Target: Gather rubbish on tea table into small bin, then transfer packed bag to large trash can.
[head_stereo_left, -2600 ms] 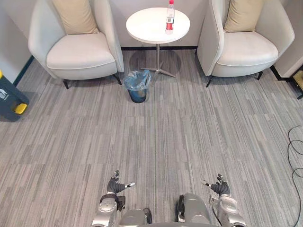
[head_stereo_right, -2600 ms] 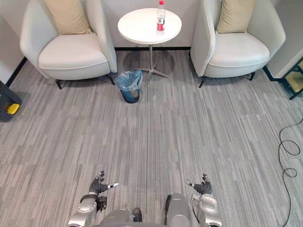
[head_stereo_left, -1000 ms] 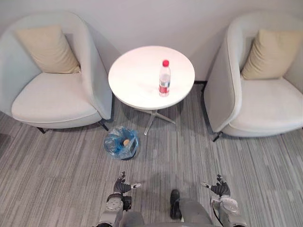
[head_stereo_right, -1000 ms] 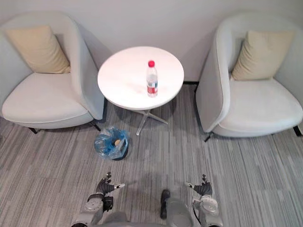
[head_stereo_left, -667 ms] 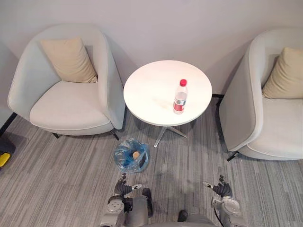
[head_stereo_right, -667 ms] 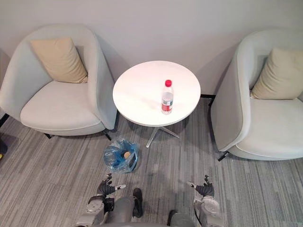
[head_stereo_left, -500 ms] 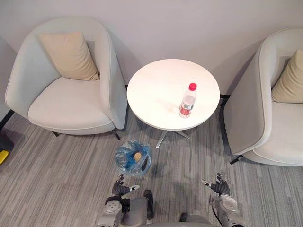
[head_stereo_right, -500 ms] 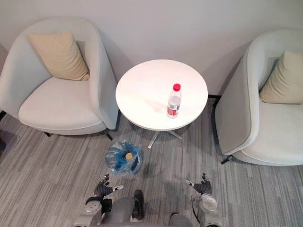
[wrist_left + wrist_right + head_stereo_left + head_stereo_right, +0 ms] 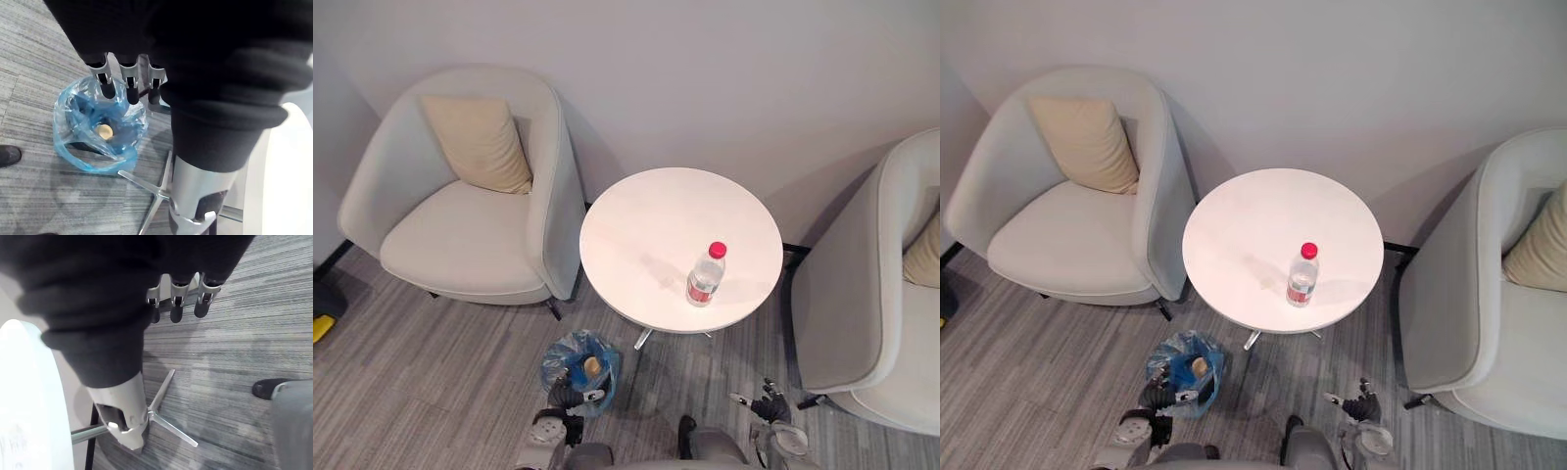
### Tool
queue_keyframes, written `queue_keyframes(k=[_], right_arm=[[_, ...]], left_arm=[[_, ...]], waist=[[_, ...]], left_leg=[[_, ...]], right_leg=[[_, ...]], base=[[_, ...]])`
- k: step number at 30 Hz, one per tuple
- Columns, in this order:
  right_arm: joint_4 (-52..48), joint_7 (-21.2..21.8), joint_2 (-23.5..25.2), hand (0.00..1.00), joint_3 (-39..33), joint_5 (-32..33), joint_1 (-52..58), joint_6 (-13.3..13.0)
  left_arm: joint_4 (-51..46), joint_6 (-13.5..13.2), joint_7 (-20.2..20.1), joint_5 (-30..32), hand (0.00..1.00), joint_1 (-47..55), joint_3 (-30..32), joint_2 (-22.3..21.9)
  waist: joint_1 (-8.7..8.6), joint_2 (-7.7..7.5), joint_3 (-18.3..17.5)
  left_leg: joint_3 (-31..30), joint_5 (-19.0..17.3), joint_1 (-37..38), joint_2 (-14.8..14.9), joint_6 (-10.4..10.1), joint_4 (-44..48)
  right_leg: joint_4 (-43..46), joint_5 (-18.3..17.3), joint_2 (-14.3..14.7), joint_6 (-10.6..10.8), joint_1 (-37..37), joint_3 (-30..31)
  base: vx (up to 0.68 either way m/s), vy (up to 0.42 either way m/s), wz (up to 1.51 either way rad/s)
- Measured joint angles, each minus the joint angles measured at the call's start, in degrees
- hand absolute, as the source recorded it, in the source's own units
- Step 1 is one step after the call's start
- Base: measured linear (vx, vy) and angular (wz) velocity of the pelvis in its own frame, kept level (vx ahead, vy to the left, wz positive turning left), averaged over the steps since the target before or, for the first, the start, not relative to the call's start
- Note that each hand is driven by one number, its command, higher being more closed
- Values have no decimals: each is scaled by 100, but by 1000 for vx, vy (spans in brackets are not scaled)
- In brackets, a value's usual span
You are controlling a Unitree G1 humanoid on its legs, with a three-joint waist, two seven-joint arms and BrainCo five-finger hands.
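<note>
A clear plastic bottle point(image 9: 705, 276) with a red cap and red label stands upright on the round white tea table point(image 9: 646, 225), towards its near right side. On the carpet by the table's foot sits the small bin point(image 9: 578, 364), lined with a blue bag, with a round tan item point(image 9: 103, 130) inside. My left hand point(image 9: 570, 398) hangs low just in front of the bin, its fingers point(image 9: 128, 84) relaxed and holding nothing. My right hand point(image 9: 767, 403) hangs low under the table's near right edge, its fingers point(image 9: 177, 301) also loose and holding nothing.
A pale armchair point(image 9: 460, 225) with a beige cushion stands left of the table, and a second armchair point(image 9: 862, 313) stands to the right. The table's metal foot point(image 9: 156, 192) spreads over the carpet beside the bin. A dark thing with a yellow part point(image 9: 321, 315) lies at the left edge.
The camera has moved forward, so table, bottle and bin now lie much closer below me. Both hands stay low and unchanged; the left one now hangs right beside the bin.
</note>
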Motion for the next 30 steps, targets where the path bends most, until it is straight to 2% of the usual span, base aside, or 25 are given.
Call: queue_keyframes(k=[2, 3, 5, 10, 16, 21, 26, 30], right_arm=[[2, 0, -20, 0, -35, 29, 20, 2], [2, 0, 2, 0, -38, 30, 42, 2], [1, -1, 17, 0, -39, 40, 76, 2], [-174, -6, 35, 0, -39, 37, 177, -7], [-981, -30, 81, 0, -39, 12, 361, -17], [-1951, -145, 68, 0, -84, -87, 492, -49], [-2544, -241, 30, 0, -208, -236, 528, -216], [-2981, -246, 21, 0, -204, -369, 490, -243]], left_arm=[[91, 2, -48, -2, 0, 2, 10, -23], [96, 2, -51, -1, 0, 16, 16, -25], [149, 2, -55, -1, 0, 18, 27, -24], [252, 4, -52, -2, 0, 13, 182, 15], [243, 5, -47, -2, 0, 76, 173, 158], [52, 2, -48, -1, 0, 155, 159, 154], [-63, 0, -49, 0, 0, 185, 122, 162], [-229, -10, -53, 0, 0, 294, 110, 169]], waist=[[-4, 31, -20], [-4, 45, -30], [-4, 8, -30], [7, -48, -43], [-6, -81, -84], [-9, -82, -94], [-17, -91, -131], [-7, -98, -137]], left_leg=[[-17, 105, 116, 111, -161, -234], [-17, 112, 197, 158, -172, -307], [-18, 111, 265, 184, -172, -371], [-14, 112, 260, 88, -174, -514], [-37, 114, 255, -15, -170, -558], [-108, 123, 246, -8, -174, -593], [-188, 166, 304, -6, -161, -674], [-192, 178, 291, -15, -147, -666]], right_leg=[[-192, 40, 124, -62, 120, -63], [-275, 54, 172, -82, 209, -73], [-409, 112, 208, -144, 303, -80], [-977, 476, 173, -71, 511, -54], [-1352, 675, 87, -5, 656, -48], [-1440, 683, 101, -6, 675, -82], [-1551, 684, 101, -9, 767, -224], [-1604, 688, 96, -14, 803, -258]], base=[[104, -133, 8], [54, -89, 3], [7, -24, -1], [-48, 53, 2], [-36, 46, -1], [20, 0, 3], [57, -1, 11], [6, 3, 4]])
